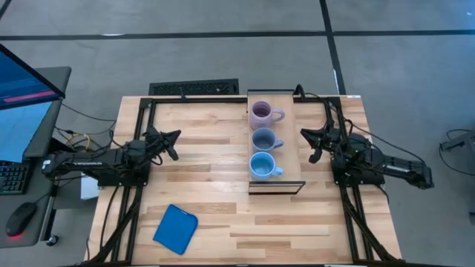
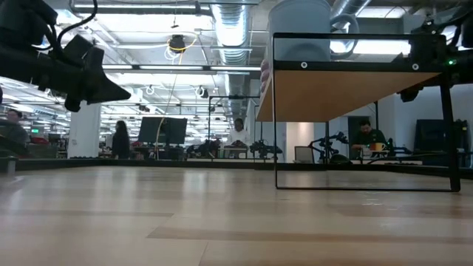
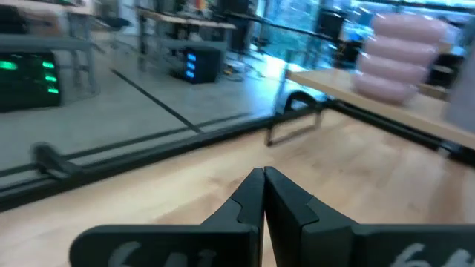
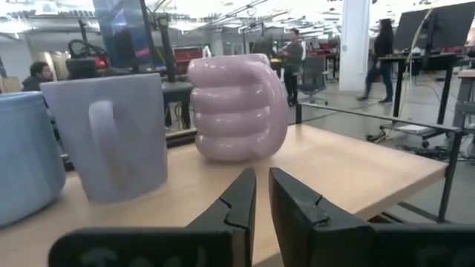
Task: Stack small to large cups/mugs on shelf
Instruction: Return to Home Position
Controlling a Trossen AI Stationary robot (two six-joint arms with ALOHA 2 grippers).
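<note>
Mugs are seen in one row along the long, narrow, light-wood shelf on its dark frame, which lies between the two claws. The pale purple, ribbed ceramic mug is at the far end, the dull grey-blue handled mug in the middle, and the bright light blue handled mug at the near end. They are set upright and close together, none inside another, with handles turned towards the right claw. A line by size rather than a nest appears to have been meant, and the placing is judged done.

The right claw is held just beside the shelf, level with the grey-blue mug, its fingers narrowed to a slim gap with nothing between them. The left claw is kept well apart from the shelf on the opposite side, over the slatted wooden worktop, with its fingers pressed together and empty. Both arms are folded back at the worktop's edges, which is taken as parking clear of the mugs.

A flat blue square pad lies on the worktop nearer the left claw, well apart from it and from the shelf, and blocks nothing. Only the shelf's frame and the mug handles stand close to the right claw, and a careless sideways swing could catch them. People are seen at desks in the room beyond.
</note>
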